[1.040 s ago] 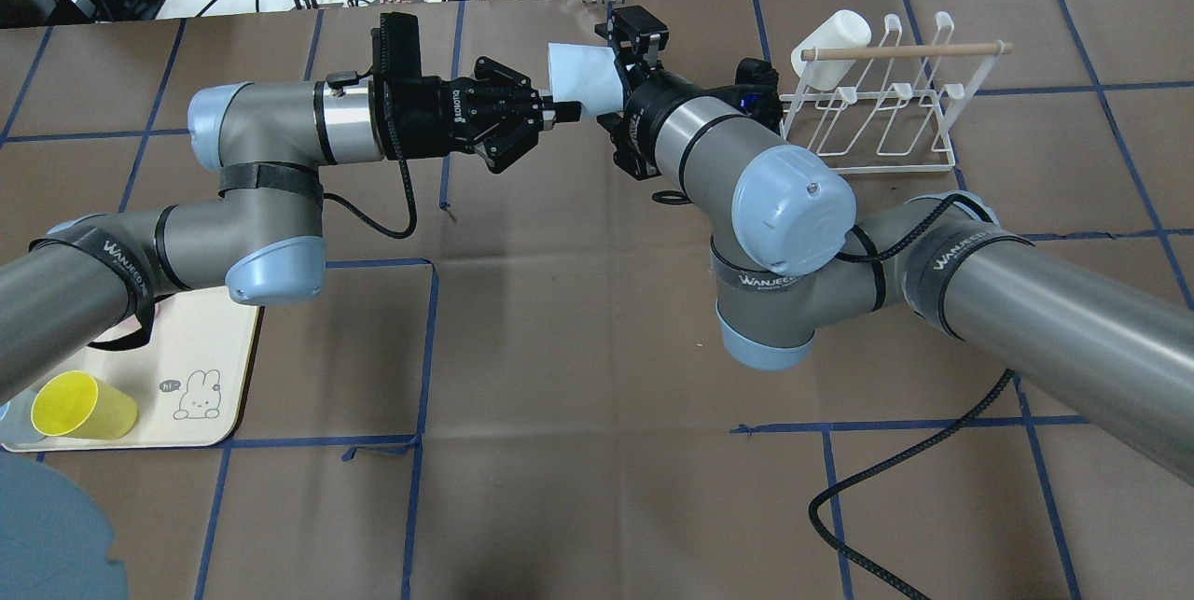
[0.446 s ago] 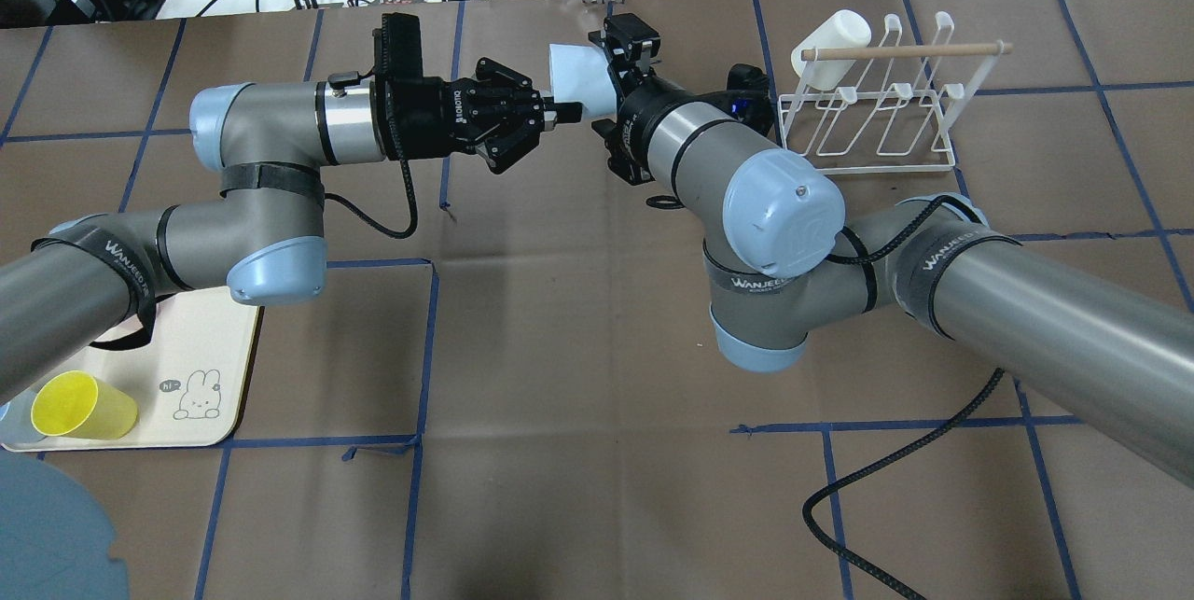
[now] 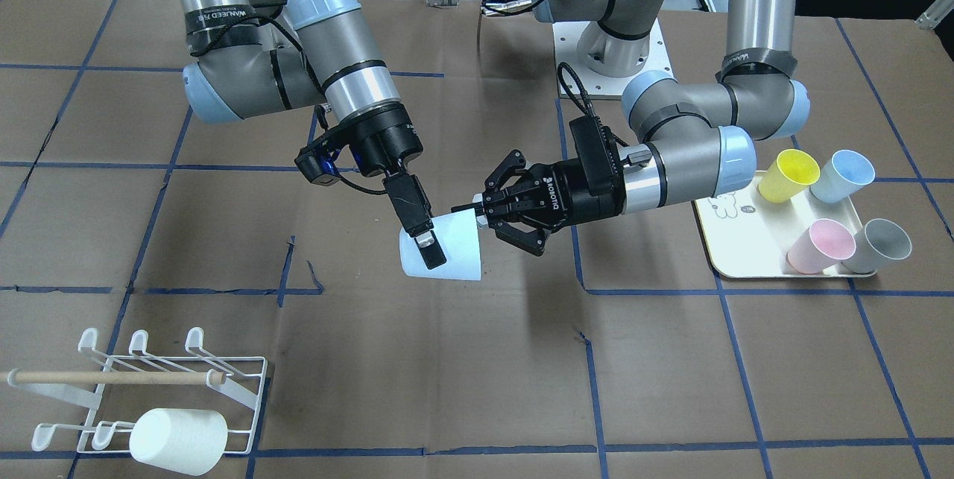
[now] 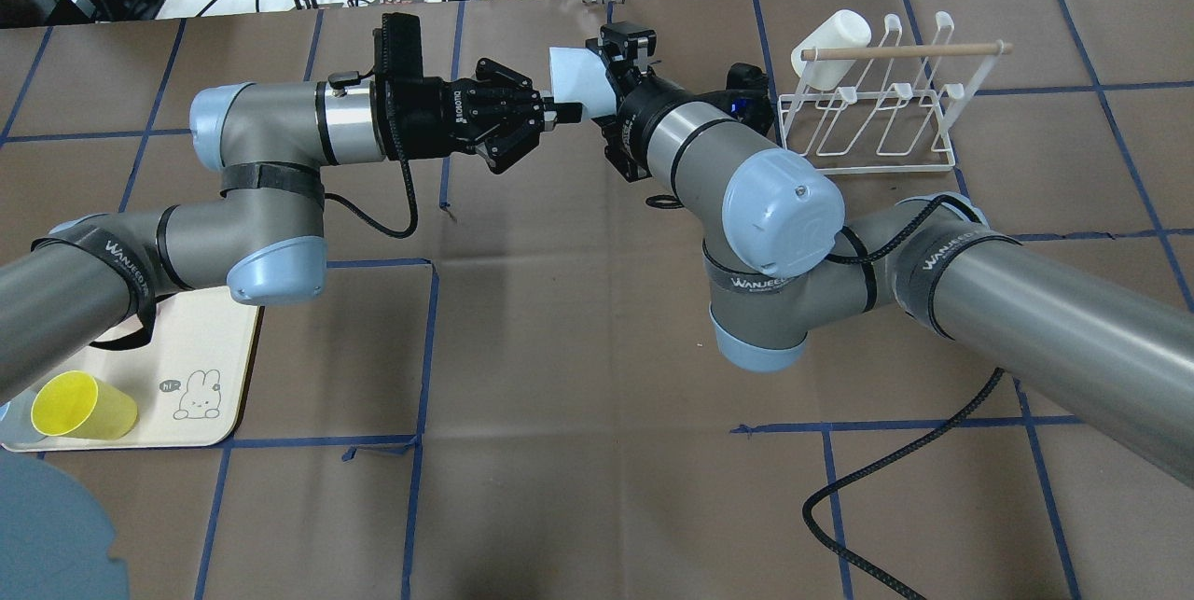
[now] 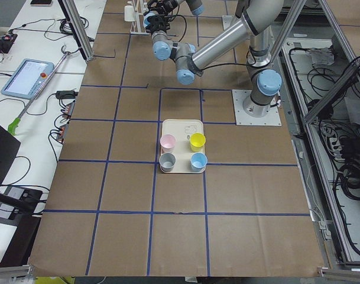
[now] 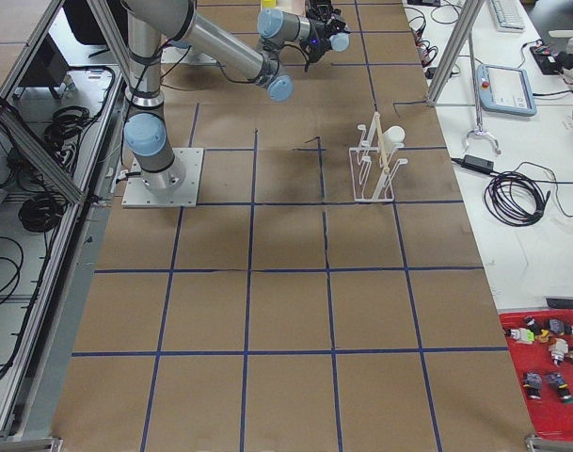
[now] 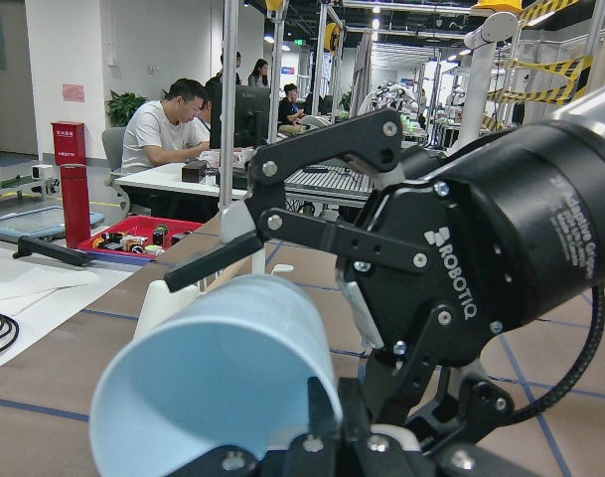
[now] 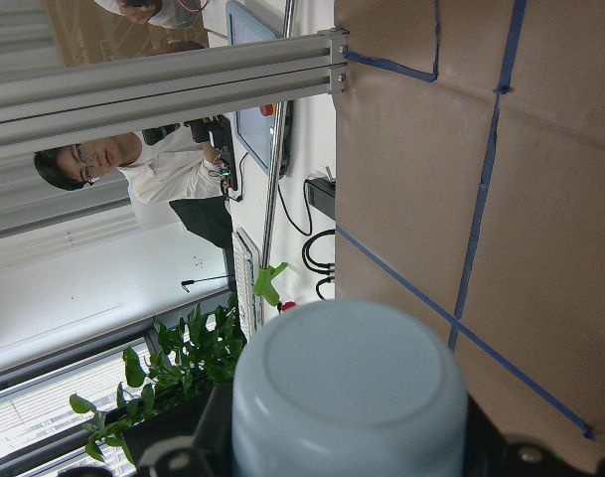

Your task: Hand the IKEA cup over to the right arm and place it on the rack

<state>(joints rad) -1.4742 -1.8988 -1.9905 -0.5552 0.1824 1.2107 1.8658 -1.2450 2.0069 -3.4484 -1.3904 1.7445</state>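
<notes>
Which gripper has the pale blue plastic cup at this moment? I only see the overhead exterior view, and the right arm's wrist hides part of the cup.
Observer: In the front-facing view the left gripper pinches the rim of the pale blue plastic cup.
Operator: And the right gripper?
Observer: One long flat finger of the right gripper lies across the cup's outer wall. It is not pressing yet.
Operator: Which end faces the right arm?
Observer: The closed base, as the right wrist view shows.
</notes>
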